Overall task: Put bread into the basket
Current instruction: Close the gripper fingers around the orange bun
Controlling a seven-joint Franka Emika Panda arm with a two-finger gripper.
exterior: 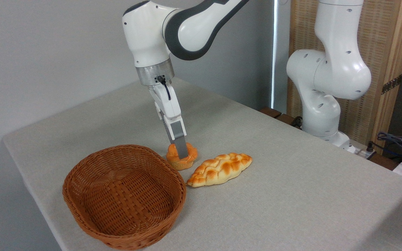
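Observation:
The bread (191,155), a small round orange-golden bun, sits on the table just behind the right end of the basket (82,205). The basket is oval, reddish-brown wicker, and nothing lies in it. My gripper (181,152) reaches straight down onto the bun. One grey finger (179,144) covers the middle of the bun's near side, and the other finger is hidden behind it. The fingers stand on either side of the bun, but this view does not show whether they press on it.
A longer braided golden loaf (220,169) lies right of the bun, close to the basket's rim. The arm's white base (321,104) stands at the table's far right edge. The grey table (291,195) ends close to the basket's left side.

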